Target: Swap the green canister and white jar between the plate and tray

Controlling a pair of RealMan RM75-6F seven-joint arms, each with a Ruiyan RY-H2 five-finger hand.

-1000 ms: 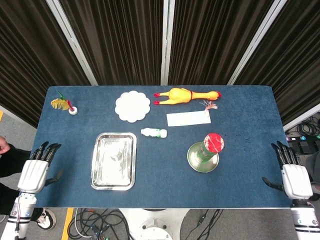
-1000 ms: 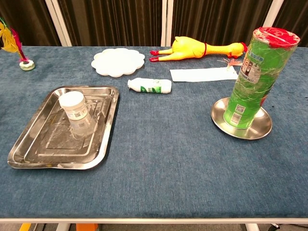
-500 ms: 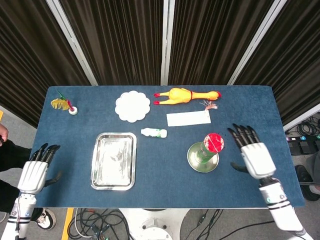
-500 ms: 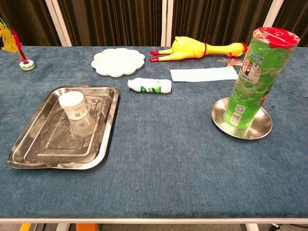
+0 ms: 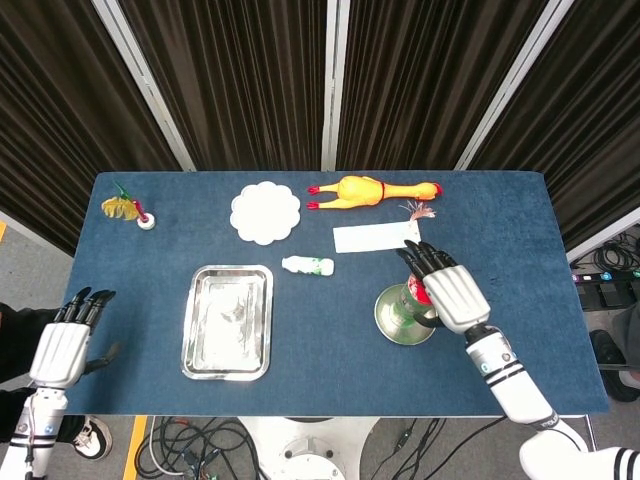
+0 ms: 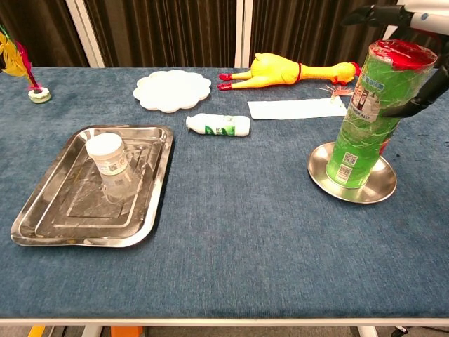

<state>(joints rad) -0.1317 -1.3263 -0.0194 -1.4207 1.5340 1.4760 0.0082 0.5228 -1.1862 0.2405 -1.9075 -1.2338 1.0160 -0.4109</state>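
The green canister [image 6: 365, 112] with a red lid stands upright on the round metal plate [image 6: 354, 191] at the right. In the head view my right hand [image 5: 445, 290] covers part of its top, and some of the red lid still shows. In the chest view that hand [image 6: 414, 10] hangs over the lid with fingers spread and the thumb alongside the canister's right side; no firm grip shows. The white jar [image 6: 109, 163] lies in the steel tray [image 6: 165, 165]. My left hand [image 5: 62, 345] stays open at the table's left edge.
At the back lie a yellow rubber chicken [image 5: 372, 190], a white scalloped dish [image 5: 265, 212] and a white card [image 5: 376, 237]. A small white bottle [image 5: 308, 265] lies between tray [image 5: 192, 320] and plate. A feathered shuttlecock [image 5: 130, 210] stands at the far left.
My right hand has swung in from the table's right edge, leftward, to above the canister's lid. The left hand has drifted slightly lower. Canister and jar have not moved.
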